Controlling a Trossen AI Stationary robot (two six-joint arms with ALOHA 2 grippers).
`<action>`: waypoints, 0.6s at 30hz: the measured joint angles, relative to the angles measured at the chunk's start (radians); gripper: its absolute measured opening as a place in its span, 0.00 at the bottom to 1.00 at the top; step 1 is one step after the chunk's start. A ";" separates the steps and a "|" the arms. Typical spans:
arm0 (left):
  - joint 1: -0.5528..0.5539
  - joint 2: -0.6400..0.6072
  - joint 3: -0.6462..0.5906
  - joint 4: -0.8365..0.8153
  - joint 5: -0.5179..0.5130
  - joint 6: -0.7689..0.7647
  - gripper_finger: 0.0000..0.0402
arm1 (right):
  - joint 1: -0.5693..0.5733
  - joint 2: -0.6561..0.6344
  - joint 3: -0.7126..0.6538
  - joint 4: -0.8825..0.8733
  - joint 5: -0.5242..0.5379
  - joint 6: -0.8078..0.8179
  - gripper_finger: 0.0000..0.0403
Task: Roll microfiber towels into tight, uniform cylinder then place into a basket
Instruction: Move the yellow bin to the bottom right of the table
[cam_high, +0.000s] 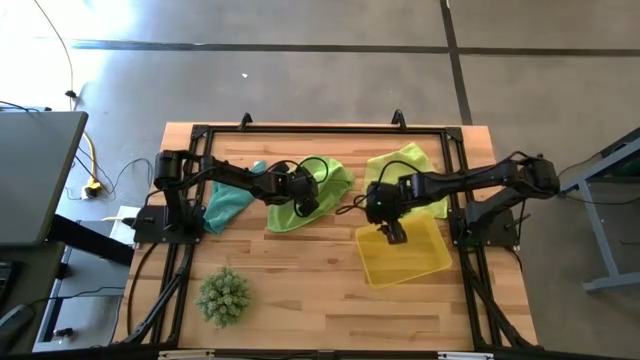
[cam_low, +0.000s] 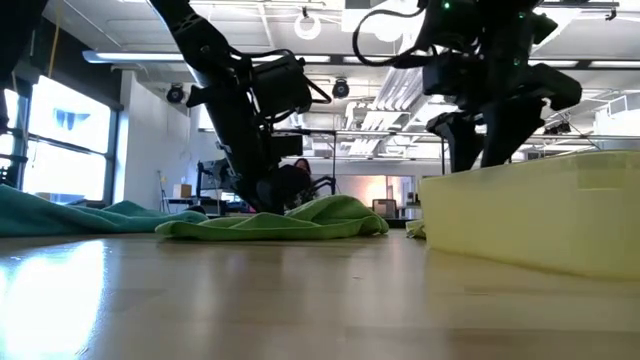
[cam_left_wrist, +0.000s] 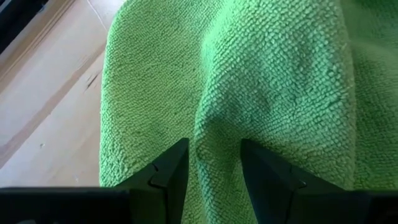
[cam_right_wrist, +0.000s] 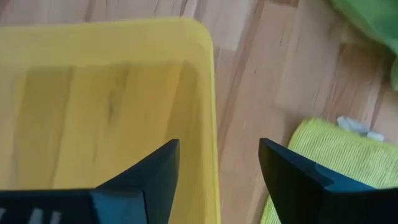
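The bright green towel (cam_high: 315, 185) lies crumpled on the table's middle, and it also shows in the low view (cam_low: 300, 220). My left gripper (cam_high: 305, 203) is down on its near part, part open at a raised fold (cam_left_wrist: 214, 168). The teal towel (cam_high: 230, 200) lies loose at the left. The pale yellow-green towel (cam_high: 408, 165) lies loose at the far right. The yellow basket (cam_high: 425, 262) stands on the table near the right. My right gripper (cam_high: 393, 233) is open above the basket's far left corner. One finger is over the inside and one outside the wall (cam_right_wrist: 211, 124), touching nothing that I can see. My left gripper has its two fingers apart at a raised fold of the bright green towel (cam_left_wrist: 214, 134). The fingers come from above, pointing down. The towel lies slack on the table around the fold; how many layers are in the fold, I cannot tell.
A spiky green plant-like ball (cam_high: 222, 297) sits near the table's front left. A black frame (cam_high: 330, 130) runs around the work area. Bare wood (cam_high: 300, 270) lies between the ball and the basket.
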 joint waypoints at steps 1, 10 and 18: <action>0.000 0.000 0.000 0.000 0.002 0.000 0.34 | 0.000 0.001 0.000 0.006 0.000 0.000 0.50; -0.005 0.000 0.000 -0.002 0.017 0.000 0.34 | 0.005 0.094 -0.001 0.047 -0.027 0.038 0.35; -0.026 0.000 0.000 -0.003 0.017 0.001 0.34 | 0.042 0.142 -0.001 0.025 -0.022 0.019 0.16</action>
